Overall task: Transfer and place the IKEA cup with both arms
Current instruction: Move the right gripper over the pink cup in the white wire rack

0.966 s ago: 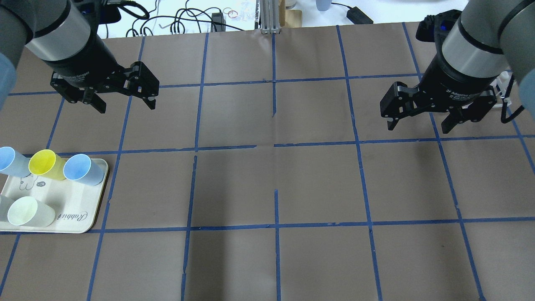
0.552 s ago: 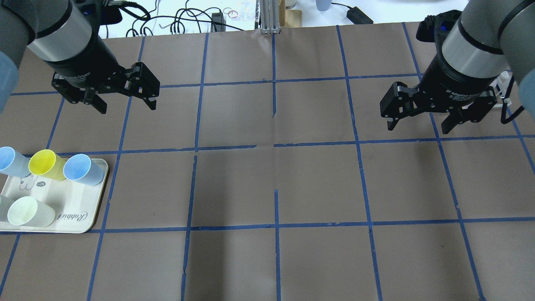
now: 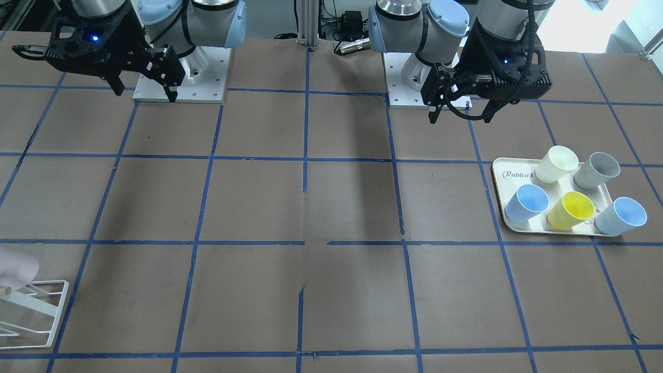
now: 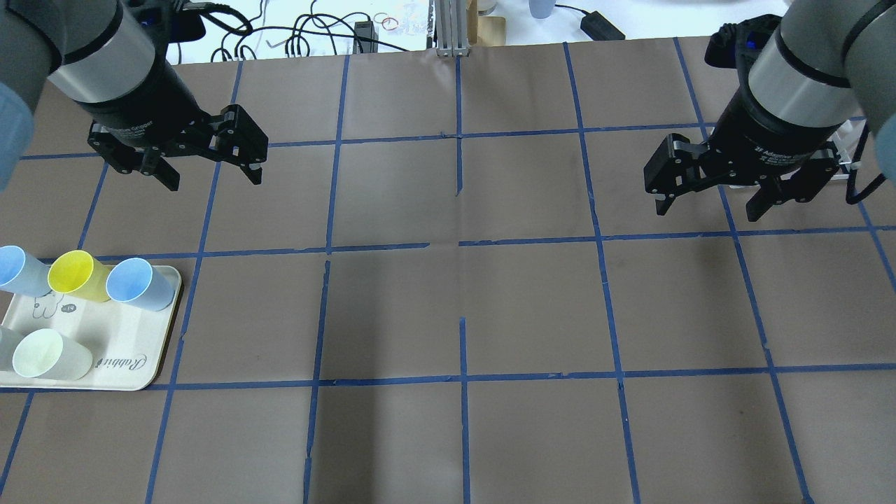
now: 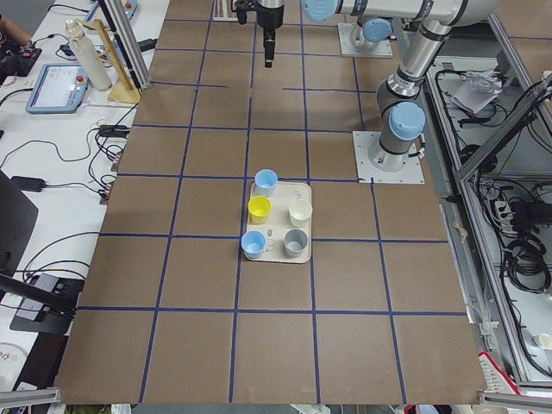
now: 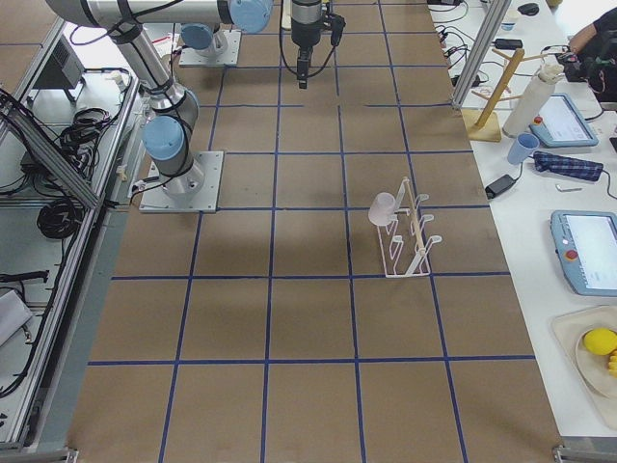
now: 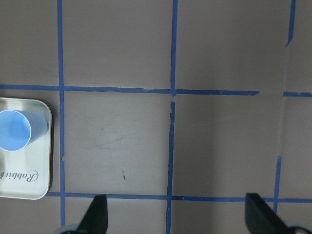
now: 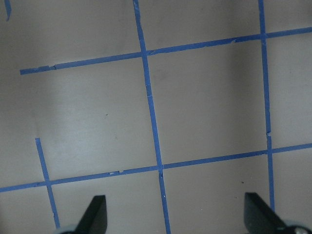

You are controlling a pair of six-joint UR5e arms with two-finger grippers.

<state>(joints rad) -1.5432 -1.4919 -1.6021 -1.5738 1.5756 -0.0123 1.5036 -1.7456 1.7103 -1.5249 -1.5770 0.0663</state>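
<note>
The pale pink IKEA cup (image 6: pixel 384 205) hangs on a white wire rack (image 6: pixel 410 236) at the table's right end. It also shows at the edge of the front-facing view (image 3: pixel 15 267). My right gripper (image 4: pixel 707 211) is open and empty, hovering above the table beside the rack, apart from the cup. My left gripper (image 4: pixel 210 180) is open and empty, hovering above the table beyond the tray (image 4: pixel 126 350). The right wrist view shows only taped table between the open fingers (image 8: pixel 97 214). In the overhead view the cup is hidden behind my right arm.
The cream tray (image 3: pixel 505 171) at the left end holds a cream-white cup (image 3: pixel 557 163), a grey cup (image 3: pixel 596 170), a yellow cup (image 3: pixel 571 210) and two light blue cups (image 3: pixel 527 202). The left wrist view shows one blue cup (image 7: pixel 14 130). Cables lie beyond the table's far edge (image 4: pixel 308 35).
My right gripper has shifted slightly to the right and away, still open. My left gripper has barely moved. The cups on the tray are unchanged.
</note>
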